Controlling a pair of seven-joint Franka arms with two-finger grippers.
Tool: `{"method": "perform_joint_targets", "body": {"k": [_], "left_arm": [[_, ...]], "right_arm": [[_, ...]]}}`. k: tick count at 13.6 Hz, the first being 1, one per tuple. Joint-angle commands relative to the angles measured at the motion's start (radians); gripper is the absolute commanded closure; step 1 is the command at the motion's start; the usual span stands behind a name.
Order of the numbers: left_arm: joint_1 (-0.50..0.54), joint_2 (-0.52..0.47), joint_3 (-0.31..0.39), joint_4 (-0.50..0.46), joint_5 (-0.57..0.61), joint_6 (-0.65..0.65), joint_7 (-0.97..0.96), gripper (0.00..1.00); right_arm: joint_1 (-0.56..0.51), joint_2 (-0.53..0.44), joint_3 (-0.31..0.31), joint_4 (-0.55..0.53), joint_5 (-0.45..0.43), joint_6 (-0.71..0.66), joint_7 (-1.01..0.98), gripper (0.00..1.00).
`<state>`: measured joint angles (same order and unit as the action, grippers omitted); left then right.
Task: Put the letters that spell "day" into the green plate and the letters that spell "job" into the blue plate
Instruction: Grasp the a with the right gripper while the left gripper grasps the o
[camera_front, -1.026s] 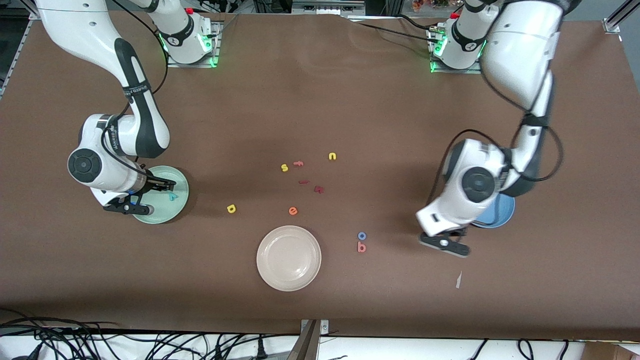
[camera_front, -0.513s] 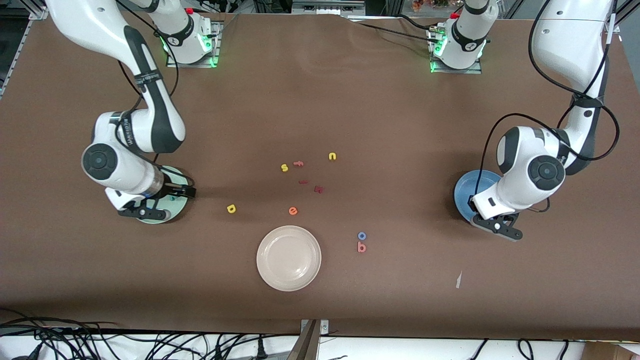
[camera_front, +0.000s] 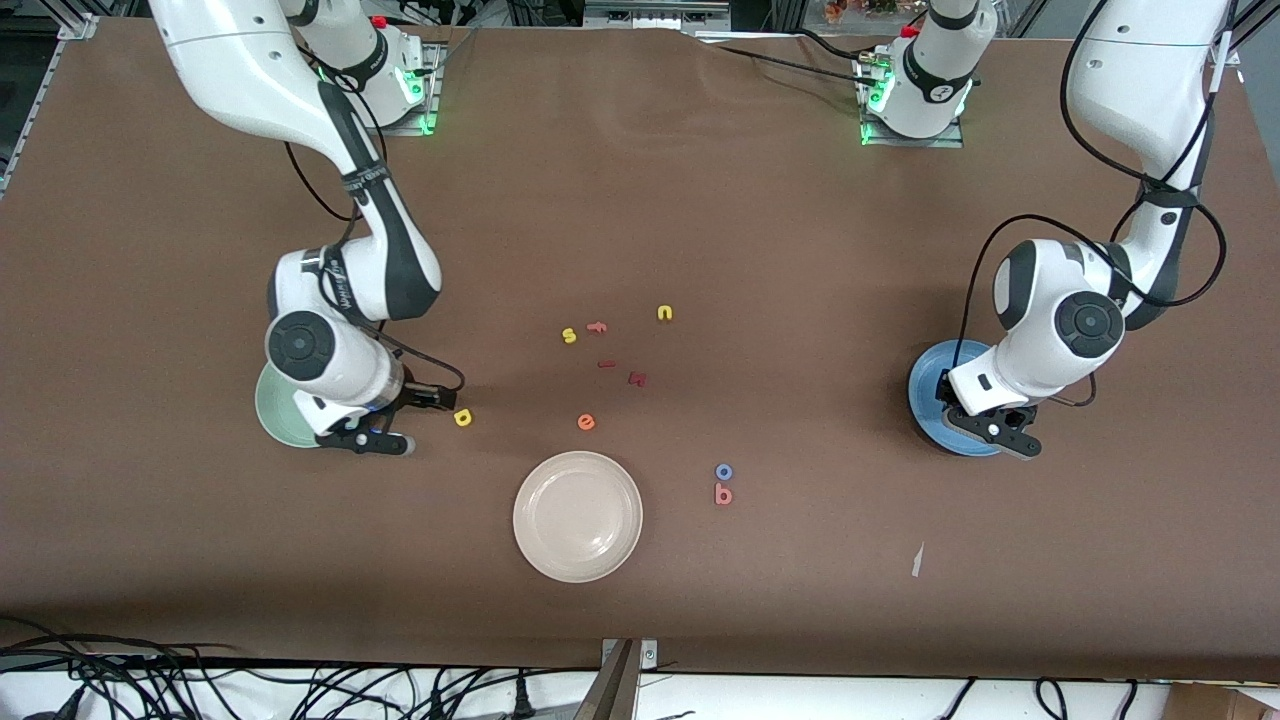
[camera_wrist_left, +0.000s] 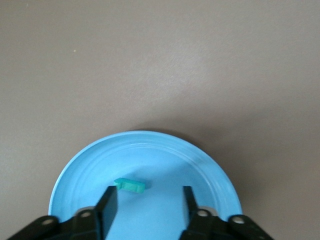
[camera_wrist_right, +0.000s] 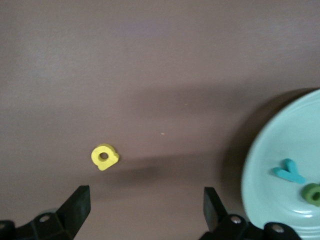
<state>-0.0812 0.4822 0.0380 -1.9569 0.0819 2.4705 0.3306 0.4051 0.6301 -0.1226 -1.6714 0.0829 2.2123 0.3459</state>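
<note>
Brown tabletop, letters scattered mid-table. Right end effector (camera_wrist_right: 145, 210) hangs spread wide over the yellow "a" (camera_wrist_right: 104, 157), just beside the green plate (camera_wrist_right: 270, 170) holding "y" (camera_wrist_right: 289, 171) and "d" (camera_wrist_right: 313, 193). Left end effector (camera_wrist_left: 147, 207) is parted over the blue plate (camera_wrist_left: 210, 167), teal "j" (camera_wrist_left: 130, 185) loose inside. Foam's light and squishy, so I'd pinch the "a" across its flat outer edges.

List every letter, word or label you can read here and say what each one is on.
"s", "n", "e", "o", "b": loose foam letters on the table.
"a": yellow foam letter, turned round.
Red letters: unreadable.
Arm band printing: too small.
</note>
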Motion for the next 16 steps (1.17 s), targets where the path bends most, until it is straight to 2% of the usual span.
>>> {"method": "perform_joint_targets", "body": {"k": [1,3,4,5,7,9,13,16], "left_arm": [[-0.035,-0.031,-0.004,-0.002,-0.054,-0.001,0.001,0.33],[-0.095,0.001,-0.004,0.048,-0.201,0.001,-0.001,0.34],[-0.121,0.028,-0.004,0.073,-0.253,0.008,0.008,0.30],[-0.152,0.053,-0.004,0.091,-0.286,0.013,0.011,0.00],[-0.193,0.079,-0.004,0.102,-0.303,0.056,0.010,0.00],[-0.253,0.127,-0.004,0.162,-0.307,0.054,-0.043,0.14],[-0.376,0.248,0.003,0.341,-0.303,0.054,-0.357,0.14],[-0.402,0.282,0.003,0.403,-0.303,0.054,-0.467,0.16]], "right_arm": [[0.024,0.068,0.000,0.061,0.001,0.004,0.015,0.00],[0.026,0.082,0.001,0.061,0.008,0.058,0.019,0.00],[0.029,0.100,0.001,0.061,0.005,0.079,0.042,0.00],[0.035,0.109,0.001,0.061,0.006,0.110,0.048,0.00],[0.044,0.111,0.001,0.059,0.006,0.116,0.048,0.00],[0.044,0.117,0.003,0.059,0.008,0.122,0.050,0.00],[0.043,0.129,0.008,0.050,0.011,0.147,0.044,0.01],[0.034,0.132,0.018,0.050,0.058,0.159,0.033,0.04]]}}
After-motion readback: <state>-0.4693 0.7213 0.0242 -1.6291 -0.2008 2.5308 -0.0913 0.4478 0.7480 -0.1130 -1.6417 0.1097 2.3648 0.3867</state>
